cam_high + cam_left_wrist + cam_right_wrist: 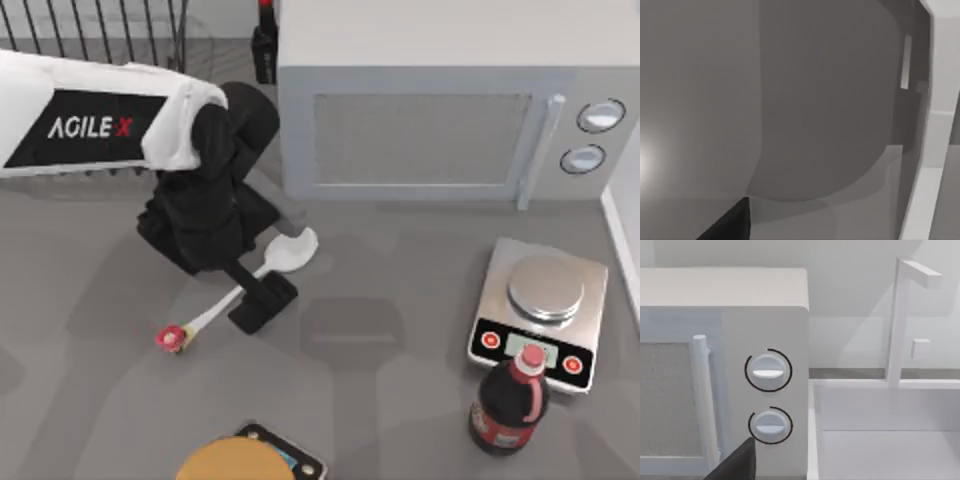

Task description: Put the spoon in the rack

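The white spoon (290, 251) lies flat on the grey table, left of centre. Its oval bowl points toward the microwave and its pink-red flower end (172, 339) points to the front left. My left gripper (262, 298) is down over the middle of the handle, open, with its black fingers straddling it; that stretch of handle is hidden. A dark fingertip (730, 225) edges into the left wrist view above bare table. The dark wire rack (90, 30) stands at the far left behind my left arm. My right arm stays parked, its wrist camera facing the microwave's knobs.
A white microwave (440, 120) fills the back centre, with a dark bottle (265, 40) beside it. A kitchen scale (540, 310) and a cola bottle (510, 400) stand at the right. A round orange-topped object (232, 462) sits at the front edge. A white sink (880, 430) lies right of the microwave.
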`<move>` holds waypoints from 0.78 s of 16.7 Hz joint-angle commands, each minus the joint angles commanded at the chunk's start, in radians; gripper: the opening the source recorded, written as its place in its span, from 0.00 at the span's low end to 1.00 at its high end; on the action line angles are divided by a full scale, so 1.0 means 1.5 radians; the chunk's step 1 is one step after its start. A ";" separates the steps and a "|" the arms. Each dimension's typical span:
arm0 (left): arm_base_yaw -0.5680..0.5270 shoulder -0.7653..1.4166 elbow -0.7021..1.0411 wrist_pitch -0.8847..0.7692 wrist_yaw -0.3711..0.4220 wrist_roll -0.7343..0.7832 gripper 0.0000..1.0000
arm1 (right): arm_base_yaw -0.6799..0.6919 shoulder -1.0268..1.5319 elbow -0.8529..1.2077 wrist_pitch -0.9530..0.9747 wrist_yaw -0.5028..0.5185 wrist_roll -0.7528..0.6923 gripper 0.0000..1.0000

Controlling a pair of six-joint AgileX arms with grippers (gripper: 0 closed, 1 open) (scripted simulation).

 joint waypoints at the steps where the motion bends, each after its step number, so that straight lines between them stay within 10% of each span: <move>1: 0.000 0.000 0.000 0.000 0.000 0.000 0.70 | 0.000 0.000 0.000 0.000 0.000 0.000 1.00; 10: 0.000 0.000 0.000 0.000 0.000 0.000 0.02 | 0.000 0.000 0.000 0.000 0.000 0.000 1.00; 13: 0.000 0.000 0.000 0.000 0.000 0.000 0.00 | 0.000 0.000 0.000 0.000 0.000 0.000 1.00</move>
